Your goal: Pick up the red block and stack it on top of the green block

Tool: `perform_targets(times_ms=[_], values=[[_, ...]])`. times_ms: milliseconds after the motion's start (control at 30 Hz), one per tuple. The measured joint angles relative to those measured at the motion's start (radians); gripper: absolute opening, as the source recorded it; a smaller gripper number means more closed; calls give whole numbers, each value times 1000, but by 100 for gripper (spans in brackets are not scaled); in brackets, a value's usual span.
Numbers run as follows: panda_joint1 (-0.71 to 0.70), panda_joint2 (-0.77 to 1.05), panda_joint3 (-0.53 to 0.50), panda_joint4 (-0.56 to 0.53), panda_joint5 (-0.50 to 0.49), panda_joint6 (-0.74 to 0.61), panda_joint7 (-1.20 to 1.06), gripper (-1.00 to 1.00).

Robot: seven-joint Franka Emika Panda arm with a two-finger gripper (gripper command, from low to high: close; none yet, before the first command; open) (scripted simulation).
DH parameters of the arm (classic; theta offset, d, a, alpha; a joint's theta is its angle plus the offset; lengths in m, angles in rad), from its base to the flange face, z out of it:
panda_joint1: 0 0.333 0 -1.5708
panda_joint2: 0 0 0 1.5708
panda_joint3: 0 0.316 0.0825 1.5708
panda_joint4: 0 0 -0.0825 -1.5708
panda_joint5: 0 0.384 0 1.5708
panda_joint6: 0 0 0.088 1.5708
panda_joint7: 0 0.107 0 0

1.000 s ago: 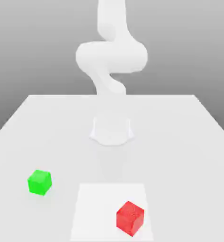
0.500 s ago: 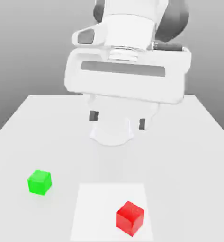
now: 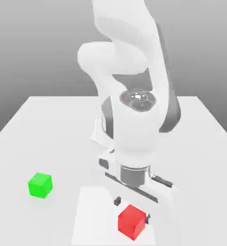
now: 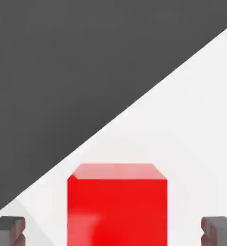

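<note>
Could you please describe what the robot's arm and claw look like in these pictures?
The arm is smooth, rounded and white, with grey shading at its joints and a round cap bearing small red marks. The claw has a white body and two small dark grey fingertips.

The white tabletop (image 3: pixel 48 125) spreads out all around the claw. A lighter square patch (image 3: pixel 93 216) lies on it just under the claw. Behind is a plain grey background (image 3: pixel 38 48).

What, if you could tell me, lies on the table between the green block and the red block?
Part of the lighter square patch: in the exterior view, it and some bare table surface separate the green block from the red block.
</note>
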Motion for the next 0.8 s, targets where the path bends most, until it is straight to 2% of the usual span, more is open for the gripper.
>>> perform_targets(times_ms=[233,400,533,667,733,800], values=[[0,-1,0,0,-1,2,1,-100],[-37,-159,52,-28,94,-127,-68,-100],[-156,-270,-48,-111,124,-160,-69,-100],[-405,-409,-168,-224,154,-182,-61,-100],[-450,-454,-211,-269,174,-176,-64,-100],[-463,-416,-223,-280,185,-127,-69,-100]])
